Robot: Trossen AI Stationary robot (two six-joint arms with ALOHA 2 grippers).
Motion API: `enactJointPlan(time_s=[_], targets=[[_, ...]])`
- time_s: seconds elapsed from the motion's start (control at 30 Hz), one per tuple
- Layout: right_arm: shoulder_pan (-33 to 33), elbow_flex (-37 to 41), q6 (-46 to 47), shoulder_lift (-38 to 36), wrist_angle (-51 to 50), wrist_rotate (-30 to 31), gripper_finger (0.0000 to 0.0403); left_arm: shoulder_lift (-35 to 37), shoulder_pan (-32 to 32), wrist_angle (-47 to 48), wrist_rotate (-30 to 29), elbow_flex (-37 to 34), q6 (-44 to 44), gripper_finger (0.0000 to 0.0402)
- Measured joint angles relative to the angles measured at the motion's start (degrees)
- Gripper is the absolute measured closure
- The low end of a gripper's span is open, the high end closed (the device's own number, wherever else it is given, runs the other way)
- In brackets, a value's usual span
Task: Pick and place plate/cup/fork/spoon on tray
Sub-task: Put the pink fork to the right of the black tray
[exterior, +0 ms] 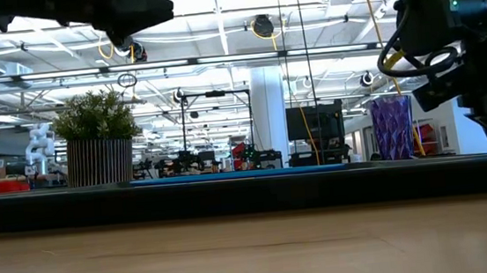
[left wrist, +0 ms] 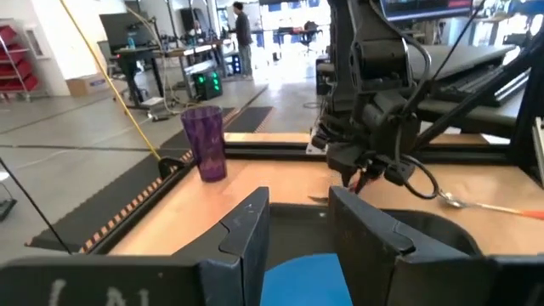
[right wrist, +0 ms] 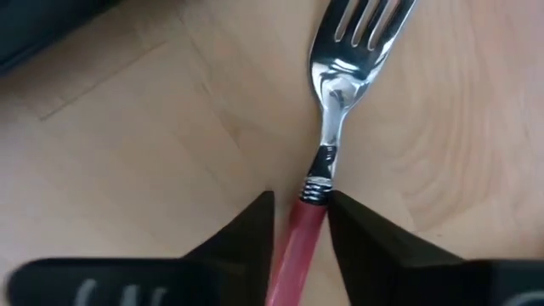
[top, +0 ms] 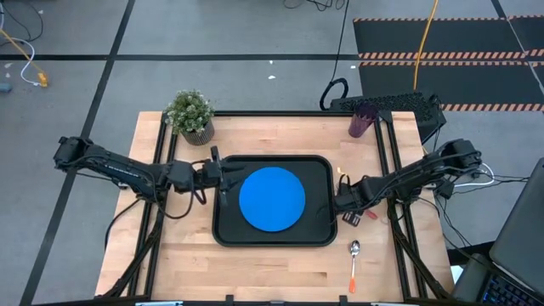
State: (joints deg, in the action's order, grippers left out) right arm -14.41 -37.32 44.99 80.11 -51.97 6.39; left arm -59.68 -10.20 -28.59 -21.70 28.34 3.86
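Observation:
The blue plate (top: 272, 198) lies flat in the black tray (top: 228, 231) at the table's middle. The fork (right wrist: 340, 76) lies on the wood just right of the tray, silver tines away from my right gripper (right wrist: 300, 200), which points down and is closing on its red-pink handle. The right gripper (top: 347, 206) hides part of the fork in the high view. My left gripper (left wrist: 297, 229) hangs level and open over the tray's left rim, holding nothing. The spoon (top: 354, 263) lies on the table near the front right. The purple cup (top: 363, 121) stands upright at the far right. My right gripper has the fork's red-pink handle (right wrist: 293, 242) between its two fingers, just behind the silver collar where the metal neck begins. The fingers come from above, pointing down, one on each long side of the handle. The fork lies flat on the table.
A potted green plant (top: 190, 115) stands at the far left corner. A dark keyboard-like unit (top: 391, 106) sits behind the cup at the far right edge. Bare wood lies in front of the tray and along its right side.

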Motion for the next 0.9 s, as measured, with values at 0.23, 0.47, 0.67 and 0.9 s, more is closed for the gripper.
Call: enactJointPlan(time_s=[0.23, 0.47, 0.67, 0.9], targets=[[0.0, 0.1, 3.6, -2.5, -5.6, 1.3, 0.0382, 0.0, -2.4, 2.3, 0.2, 0.0, -0.5, 0.0275], [-1.9, -8.3, 11.9, -6.8, -20.4, 2.5, 0.0382, 0.0, -4.2, 2.9, 0.1, 0.0, -0.8, 0.0275], [-2.5, -17.7, 17.6, -6.7, -21.0, 2.8, 0.0382, 0.0, -5.1, 2.7, -2.8, 0.0, -1.1, 0.0275], [-0.3, -21.6, 19.9, -1.1, -17.4, 2.8, 0.0382, 0.0, -6.8, 1.6, -3.0, 0.0, -0.9, 0.0275]])
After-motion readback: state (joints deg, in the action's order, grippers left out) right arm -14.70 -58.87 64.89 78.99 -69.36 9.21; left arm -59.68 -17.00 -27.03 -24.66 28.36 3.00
